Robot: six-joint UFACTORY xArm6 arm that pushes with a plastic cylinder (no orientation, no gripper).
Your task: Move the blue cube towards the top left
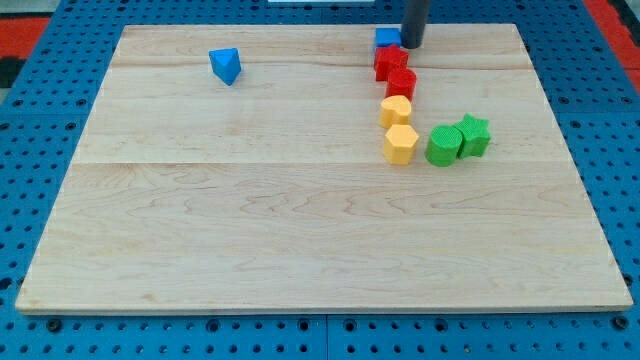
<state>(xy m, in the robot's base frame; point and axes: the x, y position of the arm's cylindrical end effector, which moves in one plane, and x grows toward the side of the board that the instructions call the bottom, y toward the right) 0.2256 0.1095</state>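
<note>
Blue cube (387,38): sitting near the counter's (300,220) top edge, right of centre, partly hidden by the rod.
My tip (413,46): pressing at the cube's right side (no claw fitted).
Neighbours: two red blocks (391,62) (402,83) crowding just below the cube, then a yellow block (396,110) and a yellow hexagon (400,143).
Further off: green pair (443,146) (474,135) lying right; blue wedge (226,65) standing far left.
Orientation: cube sits square to the counter's edges.
</note>
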